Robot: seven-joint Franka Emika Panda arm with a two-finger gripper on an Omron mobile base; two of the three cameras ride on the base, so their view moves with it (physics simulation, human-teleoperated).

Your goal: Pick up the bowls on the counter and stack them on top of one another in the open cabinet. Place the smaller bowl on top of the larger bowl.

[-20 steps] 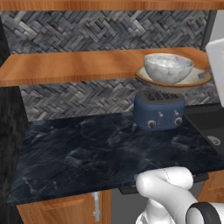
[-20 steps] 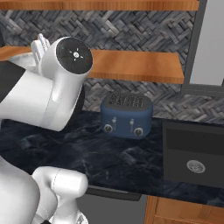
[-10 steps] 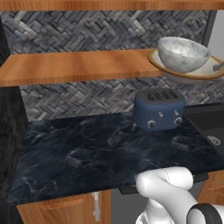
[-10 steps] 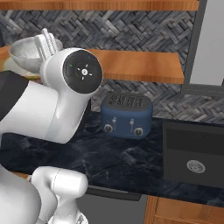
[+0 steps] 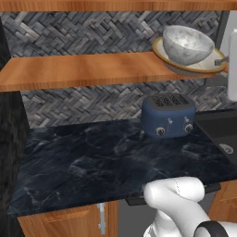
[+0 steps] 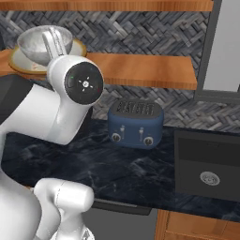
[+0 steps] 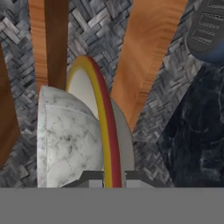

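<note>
The smaller bowl (image 5: 187,44), white with grey mottling, sits inside the larger bowl (image 5: 203,68), cream with an orange-tan rim. Both are tilted and held in front of the right part of the open cabinet's shelf (image 5: 83,69). My gripper (image 6: 52,43) reaches over them from the arm's side. Along the hand, the larger bowl's rim (image 7: 103,113) runs between the fingertips of the gripper (image 7: 107,179), which is shut on it. The smaller bowl (image 7: 65,140) bulges to the left of that rim. The counter (image 5: 92,162) holds neither bowl.
A blue toaster (image 5: 167,115) stands on the counter under the shelf, also toaster (image 6: 136,123). A dark sink (image 6: 208,164) is set into the counter to the right. A pale panel (image 6: 225,47) rises beyond the shelf's right end. Another board runs above the shelf.
The stacked bowls, level and lower in front of the shelf a second ago, have risen and tipped with the gripper. The toaster and the base have not moved.
</note>
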